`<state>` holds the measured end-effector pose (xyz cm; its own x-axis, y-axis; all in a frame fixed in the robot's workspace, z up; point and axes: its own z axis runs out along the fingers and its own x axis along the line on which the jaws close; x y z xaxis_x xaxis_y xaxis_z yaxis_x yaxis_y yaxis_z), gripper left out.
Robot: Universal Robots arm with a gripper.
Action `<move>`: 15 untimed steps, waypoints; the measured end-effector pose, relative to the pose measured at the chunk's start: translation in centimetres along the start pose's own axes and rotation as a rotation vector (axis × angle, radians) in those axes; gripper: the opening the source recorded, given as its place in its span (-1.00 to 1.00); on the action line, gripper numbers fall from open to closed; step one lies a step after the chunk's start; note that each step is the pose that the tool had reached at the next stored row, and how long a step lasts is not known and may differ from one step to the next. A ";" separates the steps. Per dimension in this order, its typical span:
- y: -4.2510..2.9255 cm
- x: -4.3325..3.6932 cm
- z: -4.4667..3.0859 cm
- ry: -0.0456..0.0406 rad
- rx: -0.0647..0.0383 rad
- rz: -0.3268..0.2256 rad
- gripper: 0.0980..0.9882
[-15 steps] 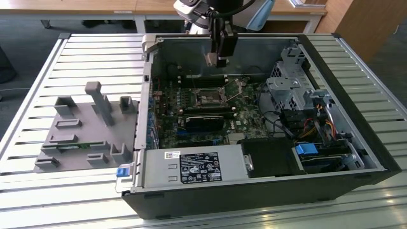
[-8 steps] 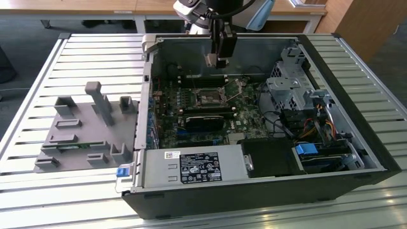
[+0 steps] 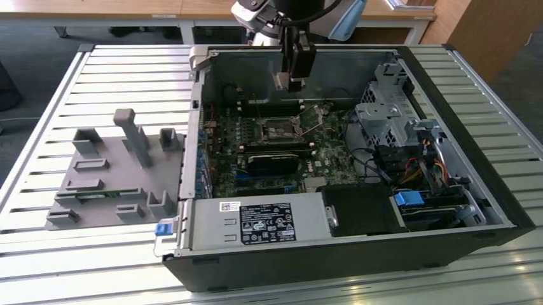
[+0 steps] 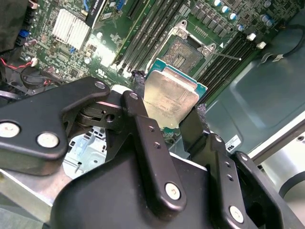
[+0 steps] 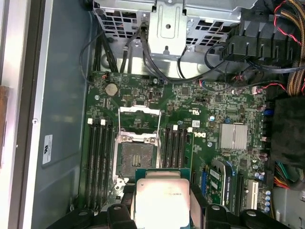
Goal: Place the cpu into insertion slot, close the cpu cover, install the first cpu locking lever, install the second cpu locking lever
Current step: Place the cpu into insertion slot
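**Finding.** We find the gripper [image 3: 291, 75] hanging over the open computer case [image 3: 475, 190], clenched on the chip [image 4: 170, 98]. In both wrist views its fingers [image 4: 143, 119] bear on two opposite edges of the chip, metal top facing the cameras. The chip is in the air, well above the circuit board [image 5: 200, 109]. The socket [image 5: 137, 155] lies bare on that board and nothing sits in it. The cover frame [image 5: 138, 109] stands swung open at the socket's far side, and a locking lever [image 4: 226, 56] juts out beside it. Only the placing of the chip in the socket remains.

**Risks, in our judgement.**
- The grip is on thin edges alone. A slight slip could drop the chip onto the board or the socket contacts.
- If the chip comes down turned or off-centre, its corners would ride on the black rim instead of seating, and any pressure could damage the contacts.
- We cannot tell whether the chip is level, and a tilt would land one edge first.
- The raised cover frame and the lever stand near the fingers' way down and could be struck.
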<state>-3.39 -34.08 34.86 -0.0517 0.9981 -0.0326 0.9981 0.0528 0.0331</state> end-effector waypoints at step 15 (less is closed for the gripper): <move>-0.03 0.03 0.97 -0.0003 0.000 0.000 0.00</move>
<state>-3.39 -34.08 33.89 -0.0517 0.9981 -0.0328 0.9981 0.0527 0.0331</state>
